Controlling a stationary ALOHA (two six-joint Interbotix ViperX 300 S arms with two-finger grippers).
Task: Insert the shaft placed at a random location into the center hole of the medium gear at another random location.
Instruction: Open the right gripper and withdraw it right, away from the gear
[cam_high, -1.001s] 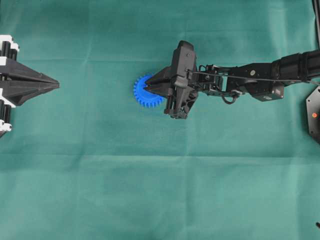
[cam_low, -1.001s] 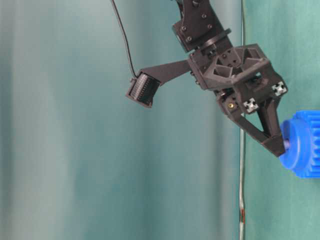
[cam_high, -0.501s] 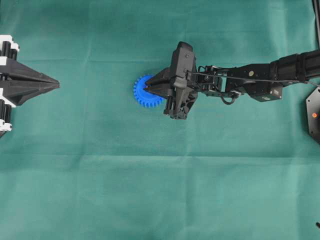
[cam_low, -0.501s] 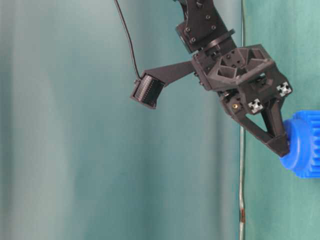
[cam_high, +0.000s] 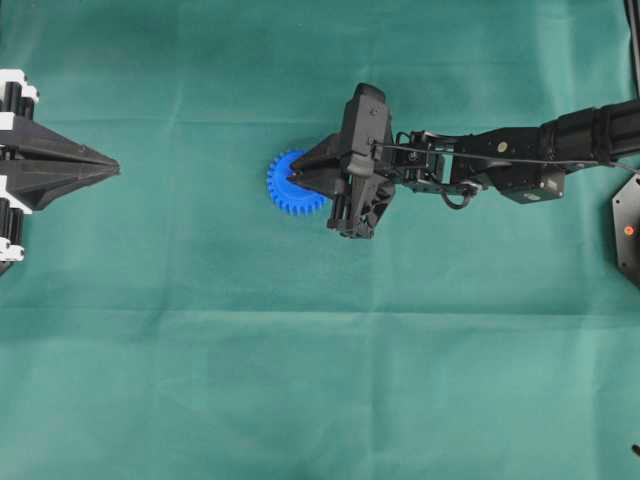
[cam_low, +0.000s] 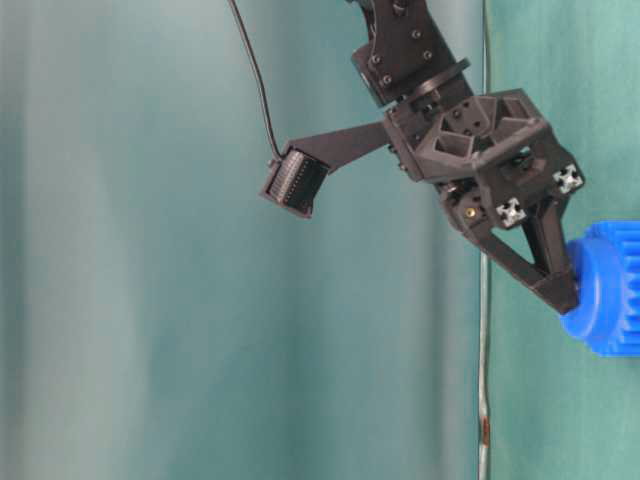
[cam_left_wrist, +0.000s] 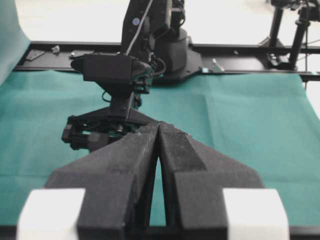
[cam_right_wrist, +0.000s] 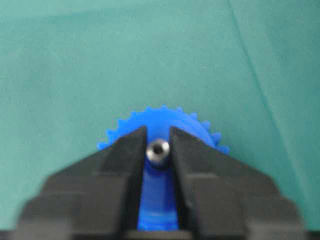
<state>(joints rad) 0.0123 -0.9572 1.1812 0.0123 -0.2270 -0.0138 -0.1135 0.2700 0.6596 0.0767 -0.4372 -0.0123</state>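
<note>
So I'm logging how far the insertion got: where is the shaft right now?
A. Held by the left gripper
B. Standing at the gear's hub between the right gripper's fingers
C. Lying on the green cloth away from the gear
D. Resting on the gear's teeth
B: the right wrist view shows the shaft upright at the hub of the medium gear, between the right gripper fingers.

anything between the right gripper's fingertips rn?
Yes: the shaft, its round end showing between the right gripper tips, over the medium gear. Right wrist view shows it.

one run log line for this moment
right gripper: jaws flank shaft | shaft: seated in medium gear hub | left gripper: shut, idle
</note>
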